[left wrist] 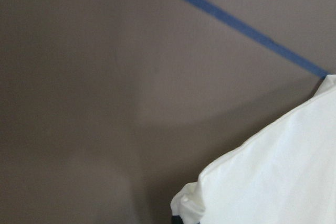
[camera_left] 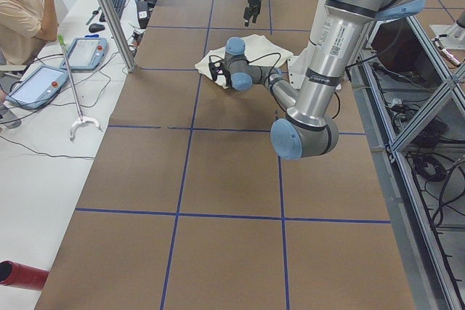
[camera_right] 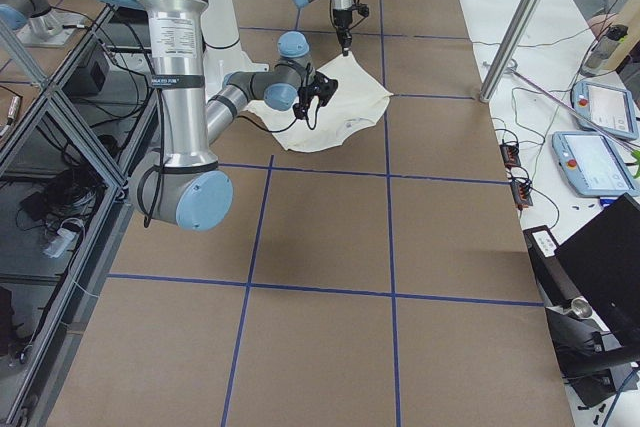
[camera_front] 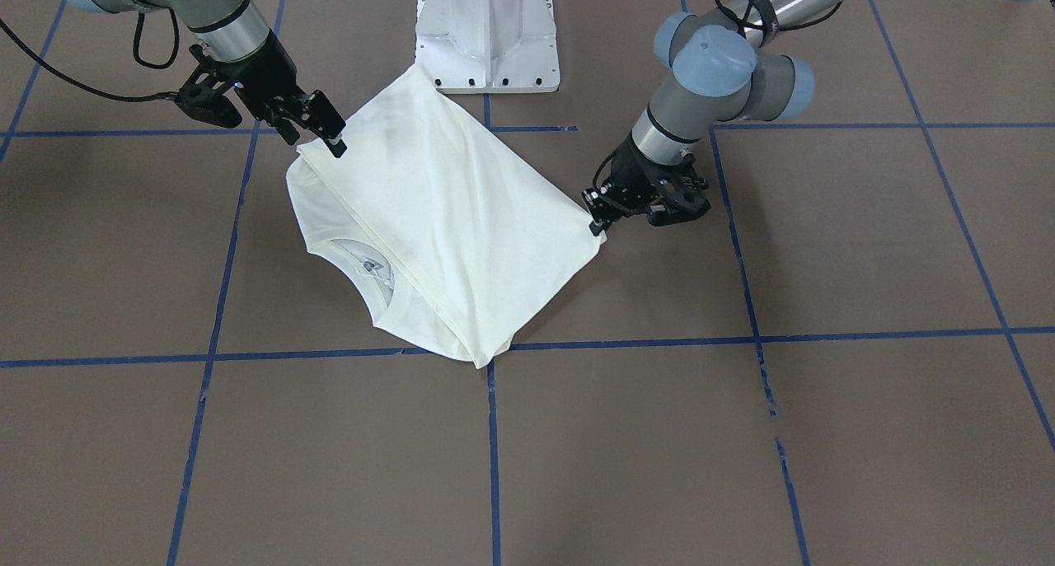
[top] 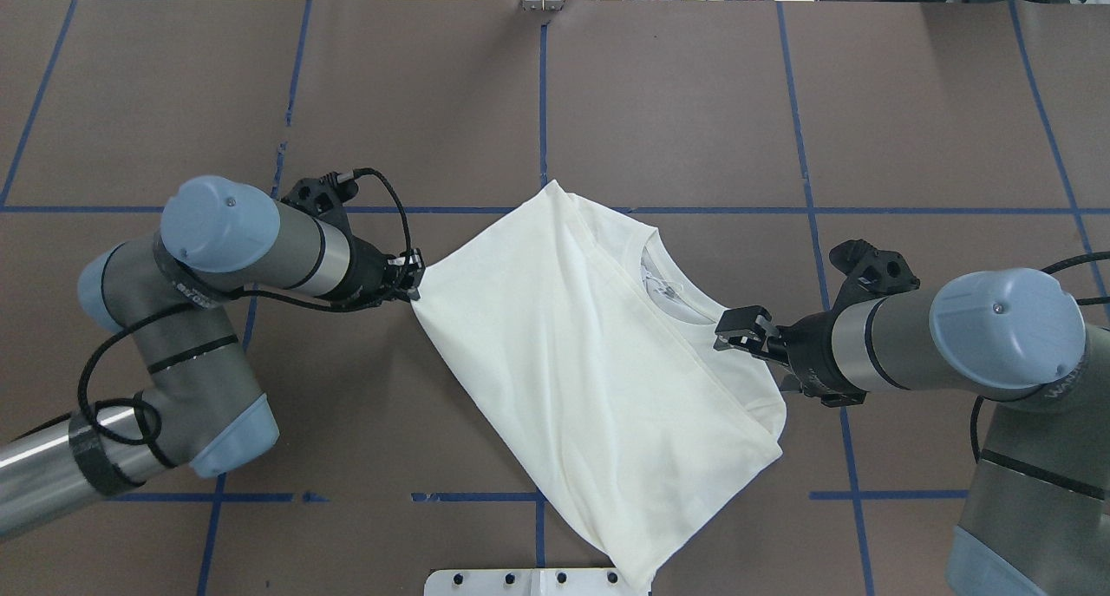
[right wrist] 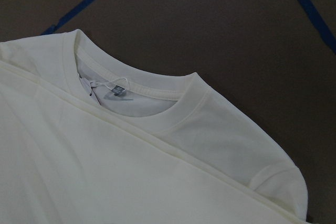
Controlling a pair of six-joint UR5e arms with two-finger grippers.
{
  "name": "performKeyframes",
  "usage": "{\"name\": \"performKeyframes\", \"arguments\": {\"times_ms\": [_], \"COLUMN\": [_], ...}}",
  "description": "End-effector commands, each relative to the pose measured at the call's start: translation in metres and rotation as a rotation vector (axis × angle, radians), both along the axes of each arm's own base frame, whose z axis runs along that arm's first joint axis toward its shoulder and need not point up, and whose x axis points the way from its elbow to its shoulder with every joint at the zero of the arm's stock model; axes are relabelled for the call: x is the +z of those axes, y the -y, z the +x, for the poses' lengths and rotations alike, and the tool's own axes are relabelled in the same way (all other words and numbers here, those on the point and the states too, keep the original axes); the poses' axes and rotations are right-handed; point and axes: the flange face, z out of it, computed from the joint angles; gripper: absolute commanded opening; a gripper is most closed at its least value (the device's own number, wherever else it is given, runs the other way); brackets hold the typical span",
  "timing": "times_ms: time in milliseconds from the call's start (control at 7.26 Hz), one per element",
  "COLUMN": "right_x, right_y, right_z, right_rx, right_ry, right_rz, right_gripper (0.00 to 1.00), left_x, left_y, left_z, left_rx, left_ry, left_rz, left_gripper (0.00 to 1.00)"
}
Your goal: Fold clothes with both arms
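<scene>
The smooth cream T-shirt, folded into a slanted rectangle with its ribbed collar showing, lies mid-frame on the brown bench. The left pincer is clenched on one corner. The right pincer sits released at the shoulder.

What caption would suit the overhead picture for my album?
Left gripper and right gripper at opposite sides of a folded cream T-shirt.
</scene>
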Motion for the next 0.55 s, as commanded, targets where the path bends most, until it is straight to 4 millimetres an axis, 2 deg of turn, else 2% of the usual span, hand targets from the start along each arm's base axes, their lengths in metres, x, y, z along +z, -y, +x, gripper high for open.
{"name": "performKeyframes", "arguments": {"times_ms": [0,138,275,413], "right_x": [-0.017,-0.018,-0.018,-0.025], "right_y": [0.002,0.002,0.001,0.001], "right_z": [-0.005,-0.006,-0.009,-0.015], "right_rx": [0.0,-0.001,-0.006,-0.002], "right_ry": [0.031,0.034,0.035,0.043], "right_rz": [0.012,0.013,0.012,0.02], "right_gripper": [1.0,1.0,1.0,1.0], "left_x": [-0.045,-0.05,-0.033,-0.037], "left_y": [0.131,0.167,0.188,0.188], "left_z": [0.017,0.017,0.018,0.017], "left_rx": [-0.11,-0.144,-0.165,-0.171], "left_ry": [-0.008,-0.03,-0.018,-0.026], "left_rz": [0.052,0.072,0.071,0.072], "left_gripper": [0.0,0.0,0.0,0.24]}}
